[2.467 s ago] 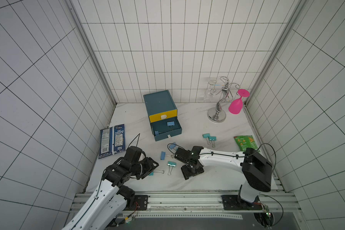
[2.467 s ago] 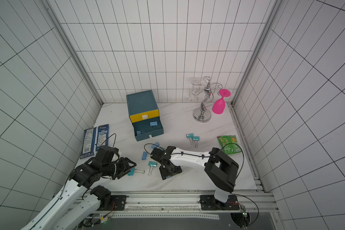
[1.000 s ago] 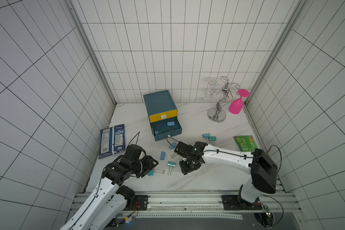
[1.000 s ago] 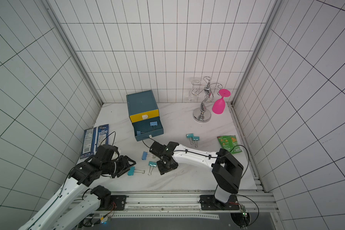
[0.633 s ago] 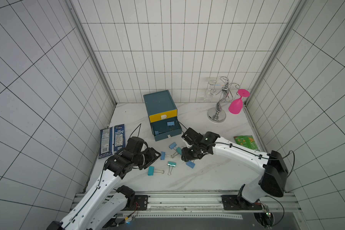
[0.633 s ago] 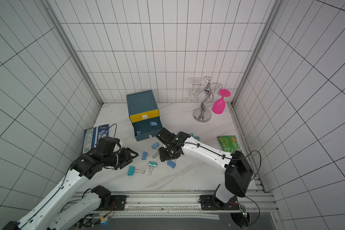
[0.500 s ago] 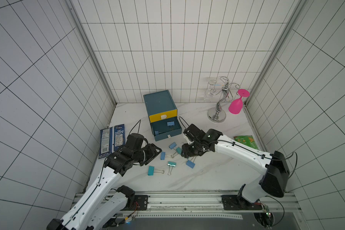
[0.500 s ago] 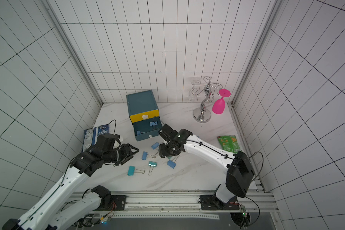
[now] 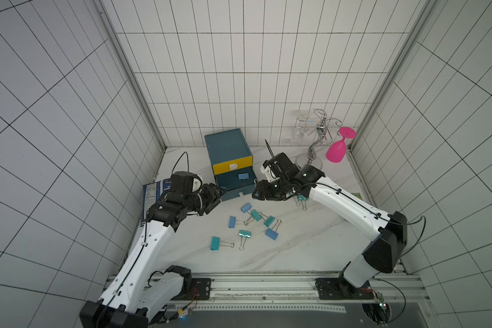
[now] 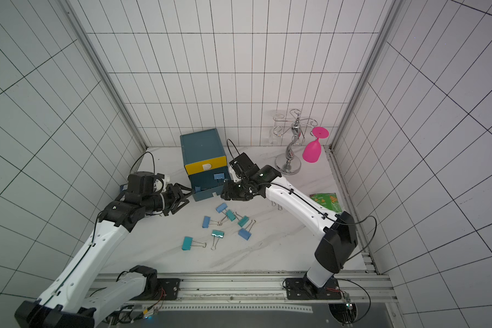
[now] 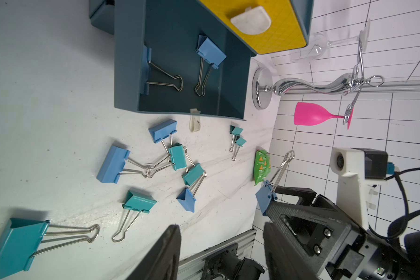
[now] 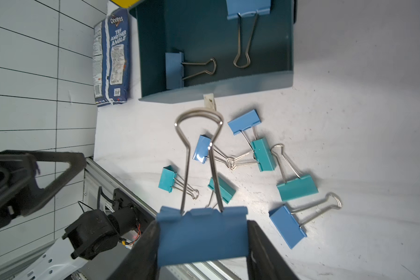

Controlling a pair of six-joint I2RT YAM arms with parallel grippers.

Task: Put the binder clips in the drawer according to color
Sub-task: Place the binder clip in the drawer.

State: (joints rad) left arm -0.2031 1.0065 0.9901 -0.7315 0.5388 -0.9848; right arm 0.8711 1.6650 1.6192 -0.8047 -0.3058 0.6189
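Both arms have travelled from the front edge of the table [image 9: 296, 255] up to the drawer cabinet [image 9: 227, 144], and the right arm [image 9: 338, 204] has lifted one blue binder clip [image 12: 201, 232] out of the loose group. Its jaws are closed on the body of this clip, one finger at each end. The clip's silver wire handles point toward the open teal middle drawer [image 9: 233, 186]. The clip hangs above the table, just in front of that drawer's front wall and near the white pull tab [image 12: 209, 100]. The left arm [image 9: 154, 235] holds its jaws spread and empty, beside the drawer's other front corner.

Drawer contents: one stored blue clip [image 11: 210, 51] near the middle and one side-wall blue clip [image 11: 146, 70]. The yellow top drawer [image 9: 232, 164] is shut.

On the table, a loose cluster [image 9: 255, 215] of three blue and four teal clips lies in front of the drawer. Two small teal clips [image 11: 237, 131] lie near the right arm.

Legible print: the blue snack bag [image 12: 112, 58] by the left wall reads "Doritos" and "TRY ANOTHER ANGLE". The print on the green packet [image 10: 324, 201] is too small to read
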